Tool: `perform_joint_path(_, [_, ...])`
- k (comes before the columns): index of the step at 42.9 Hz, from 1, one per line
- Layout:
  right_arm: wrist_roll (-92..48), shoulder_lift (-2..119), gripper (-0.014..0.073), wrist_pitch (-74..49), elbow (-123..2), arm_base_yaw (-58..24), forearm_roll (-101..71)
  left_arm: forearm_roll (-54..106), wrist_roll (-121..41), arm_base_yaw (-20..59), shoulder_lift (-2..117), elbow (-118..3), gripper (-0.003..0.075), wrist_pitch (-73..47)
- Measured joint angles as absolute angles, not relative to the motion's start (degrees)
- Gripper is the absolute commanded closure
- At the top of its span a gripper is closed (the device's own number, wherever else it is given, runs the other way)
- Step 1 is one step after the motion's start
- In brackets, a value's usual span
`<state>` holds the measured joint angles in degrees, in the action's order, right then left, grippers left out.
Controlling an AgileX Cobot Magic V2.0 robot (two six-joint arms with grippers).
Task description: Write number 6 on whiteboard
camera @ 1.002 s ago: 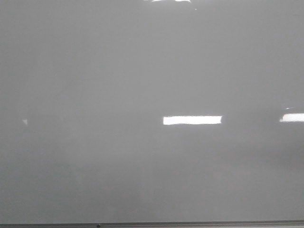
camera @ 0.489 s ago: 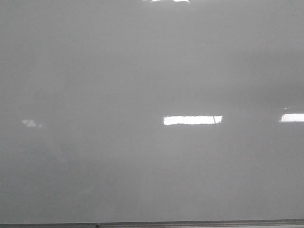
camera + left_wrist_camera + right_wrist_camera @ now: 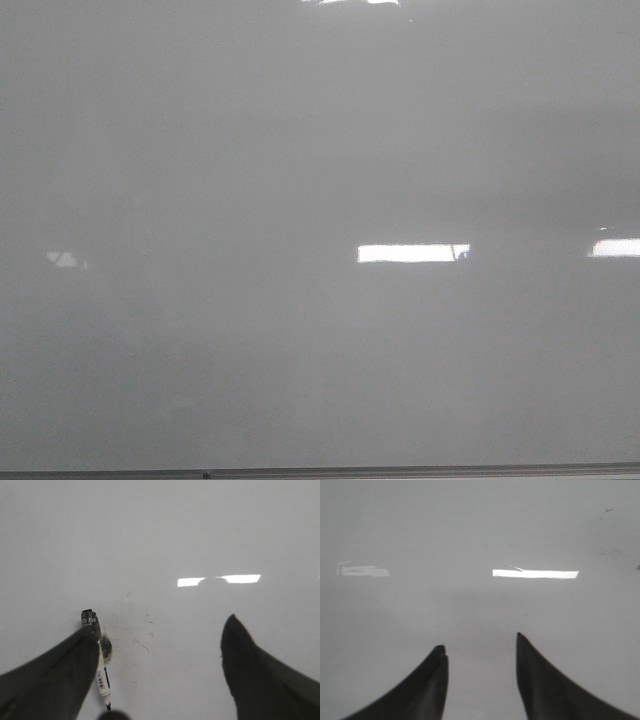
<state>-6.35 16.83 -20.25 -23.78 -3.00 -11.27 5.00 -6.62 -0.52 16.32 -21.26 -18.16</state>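
Across the whole front view, the whiteboard looks glossy, rigid and unmarked: no number 6 yet. A light, slim marker lies beside the left gripper, jaws spread; grip mid-barrel. Right gripper spread, empty.

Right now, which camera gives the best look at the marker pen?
The left wrist view. There the marker lies on the whiteboard beside one of the left arm's open fingers, its dark cap and white labelled barrel visible. The front view and the right wrist view show only bare board and light reflections, no marker.
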Motion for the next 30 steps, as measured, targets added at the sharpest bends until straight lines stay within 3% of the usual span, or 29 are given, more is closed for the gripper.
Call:
perform_joint_path(12, [-6.3,16.8,0.0085,-20.2,-23.8,-3.0,-11.3,4.1,-6.7,-0.5,19.1,-21.5,0.0123,-18.2])
perform_joint_path(30, [-6.3,16.8,0.0085,-20.2,-23.8,-3.0,-11.3,4.2,-2.7,-12.9,49.3,-27.0,0.0123,-13.5])
